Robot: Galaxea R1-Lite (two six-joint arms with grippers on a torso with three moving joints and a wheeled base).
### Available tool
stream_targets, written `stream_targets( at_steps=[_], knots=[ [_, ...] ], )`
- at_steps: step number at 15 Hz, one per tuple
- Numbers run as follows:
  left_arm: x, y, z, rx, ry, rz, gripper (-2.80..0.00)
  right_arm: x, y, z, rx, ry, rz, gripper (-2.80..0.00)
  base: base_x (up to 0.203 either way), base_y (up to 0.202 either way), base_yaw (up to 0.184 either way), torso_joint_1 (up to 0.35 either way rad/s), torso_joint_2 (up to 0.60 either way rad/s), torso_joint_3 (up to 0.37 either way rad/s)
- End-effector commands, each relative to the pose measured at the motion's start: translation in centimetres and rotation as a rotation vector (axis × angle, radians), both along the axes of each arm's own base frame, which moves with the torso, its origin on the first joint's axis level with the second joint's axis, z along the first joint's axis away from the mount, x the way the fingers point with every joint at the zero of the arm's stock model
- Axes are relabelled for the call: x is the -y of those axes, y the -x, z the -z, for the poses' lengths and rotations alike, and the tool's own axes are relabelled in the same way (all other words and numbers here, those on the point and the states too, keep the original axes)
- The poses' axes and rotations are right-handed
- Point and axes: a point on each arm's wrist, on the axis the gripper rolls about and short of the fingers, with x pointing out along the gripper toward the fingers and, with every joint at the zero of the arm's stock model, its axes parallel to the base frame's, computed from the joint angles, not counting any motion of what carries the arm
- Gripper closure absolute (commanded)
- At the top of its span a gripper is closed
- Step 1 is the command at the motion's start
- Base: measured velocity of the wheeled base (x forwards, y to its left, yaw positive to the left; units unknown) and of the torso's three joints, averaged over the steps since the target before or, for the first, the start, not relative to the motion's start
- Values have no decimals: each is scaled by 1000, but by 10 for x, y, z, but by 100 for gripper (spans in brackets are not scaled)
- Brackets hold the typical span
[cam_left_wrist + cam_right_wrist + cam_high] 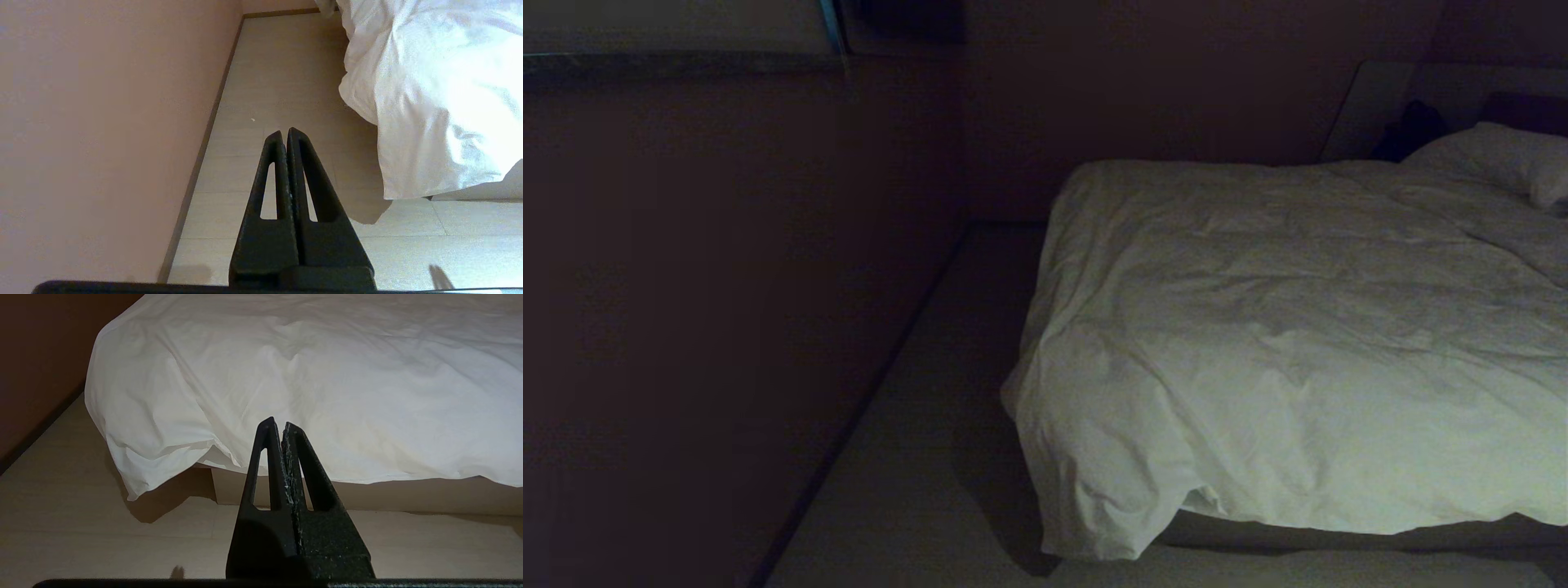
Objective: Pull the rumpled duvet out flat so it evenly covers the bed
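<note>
The white creased duvet (1282,327) lies over the bed (1339,539), hanging over its near left corner almost to the floor. The same drooping corner of the duvet (429,102) shows in the left wrist view, and the duvet (306,375) fills the right wrist view above the pale bed base (408,496). My left gripper (284,132) is shut and empty, over the floor beside the bed. My right gripper (276,424) is shut and empty, a little short of the duvet's front edge. Neither arm shows in the head view.
A dark wall (727,286) runs along the left, leaving a strip of pale floor (915,457) between it and the bed. A pillow (1503,159) lies at the far right by the headboard. A dark object (1413,131) stands behind it.
</note>
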Motion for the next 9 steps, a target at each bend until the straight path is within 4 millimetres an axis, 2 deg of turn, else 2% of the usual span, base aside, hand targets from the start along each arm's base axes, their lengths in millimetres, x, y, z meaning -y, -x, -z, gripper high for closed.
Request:
stream_targets(
  at_steps=[1, 9],
  knots=[
    [0, 0, 0, -2, 0, 0, 0, 0, 0, 0, -1, 0, 0, 0, 0, 0, 0, 0, 0, 0],
    [0, 0, 0, -1, 0, 0, 0, 0, 0, 0, -1, 2, 0, 0, 0, 0, 0, 0, 0, 0]
  ],
)
